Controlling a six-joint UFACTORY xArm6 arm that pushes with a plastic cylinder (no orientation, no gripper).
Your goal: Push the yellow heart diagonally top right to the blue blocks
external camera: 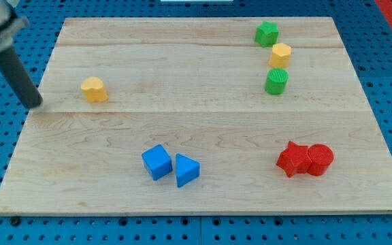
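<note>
Left of yellow heart (94, 89), my tip (35, 103)

Yellow heart (94, 89), blue cube (156, 162) and triangle (186, 169), pale wood-grain board (203, 122).

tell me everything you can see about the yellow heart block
The yellow heart is a small, chunky, matte orange-yellow block, plastic by the look of it, lying flat on the wooden board near the view's left edge, in the upper half. Its lobes are hard to make out. Nothing touches it: my tip stands apart on its left, and the blue blocks lie well off toward the view's bottom right.
</note>
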